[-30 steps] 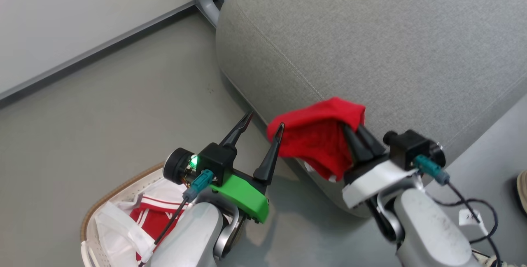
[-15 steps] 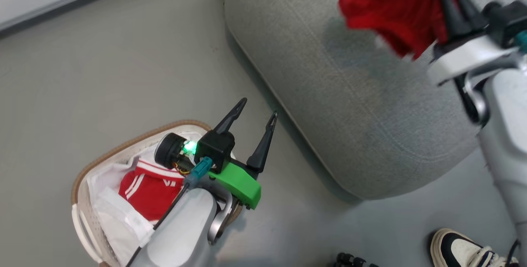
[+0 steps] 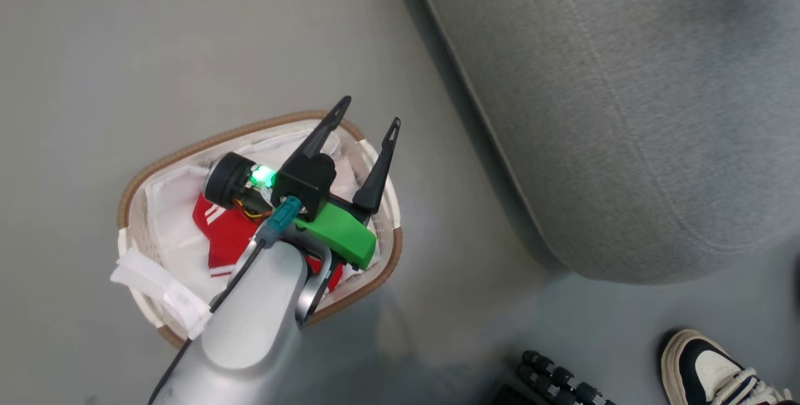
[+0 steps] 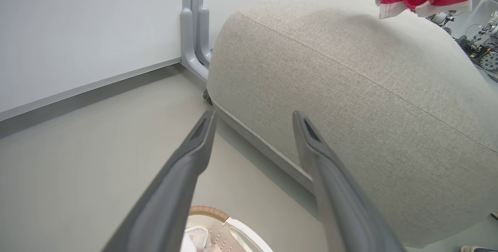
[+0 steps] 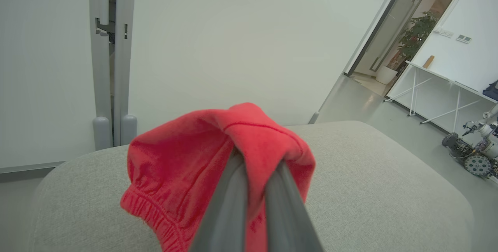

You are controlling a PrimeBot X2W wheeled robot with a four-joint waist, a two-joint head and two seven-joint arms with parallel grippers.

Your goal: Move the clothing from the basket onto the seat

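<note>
**A:** Start at the left. What could go wrong there?

**B:** The left gripper point(image 3: 369, 112) hangs over the basket point(image 3: 187, 150), fingers spread wide with nothing between them. The basket stands on the floor point(image 3: 125, 49), near the rounded edge of the seat point(image 3: 625, 111). If that gripper goes down for the red clothing point(image 3: 222, 233), I judge it may pinch the white liner sheet point(image 3: 169, 199) as well. The sheet is bunched around the red fabric.

**A:** So what is in the basket?

**B:** The liner, and red clothing with white stripes in the middle, partly hidden under the arm. I can't tell how many pieces.

**A:** And further right?

**B:** The seat, bare in the part the head view takes in. Above it the right gripper point(image 5: 258, 158) is clamped narrow on a red garment point(image 5: 183, 158), which drapes over both fingers.

**A:** What's the risk there?

**B:** Soft cloth wrapped over the fingers may cling when they part. If it's let go too near the seat's edge, it could slide to the floor. There's also a person's shoe point(image 3: 712, 367) on the floor past the seat's near corner. A turn of the robot might catch it.
</note>
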